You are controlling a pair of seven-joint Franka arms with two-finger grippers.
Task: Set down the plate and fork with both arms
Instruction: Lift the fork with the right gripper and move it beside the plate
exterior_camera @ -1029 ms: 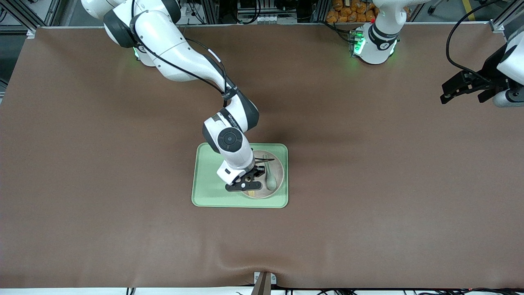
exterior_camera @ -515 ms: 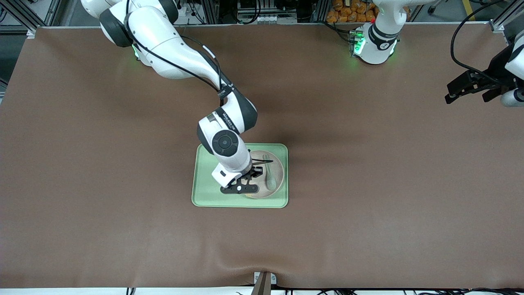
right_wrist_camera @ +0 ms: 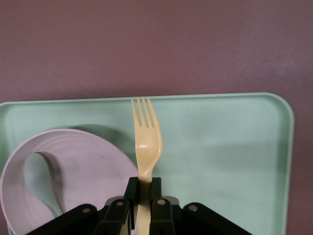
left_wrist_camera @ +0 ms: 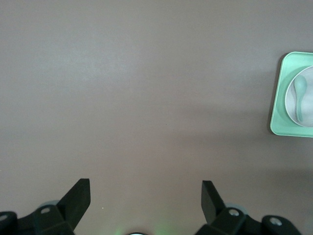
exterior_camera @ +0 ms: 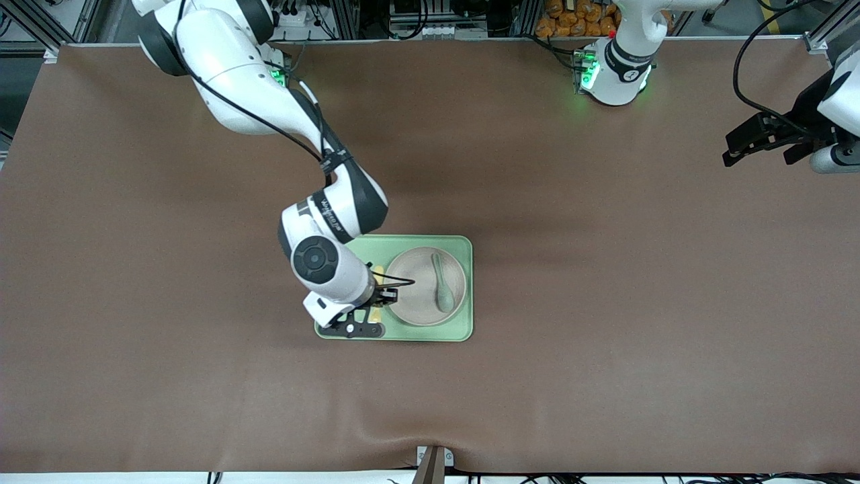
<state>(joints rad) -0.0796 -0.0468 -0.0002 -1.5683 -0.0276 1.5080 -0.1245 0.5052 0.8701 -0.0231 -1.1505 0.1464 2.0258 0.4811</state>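
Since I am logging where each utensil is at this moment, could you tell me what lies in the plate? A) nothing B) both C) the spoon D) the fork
C: the grey-green spoon lies in the plate, while the right hand holds the fork by its handle above the tray, beside the plate.

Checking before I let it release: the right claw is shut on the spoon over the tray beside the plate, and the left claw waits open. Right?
Not quite. The right claw is shut on the fork, as the right wrist view shows; the spoon lies in the plate. The rest holds: it is over the tray beside the plate, and the left claw waits open.
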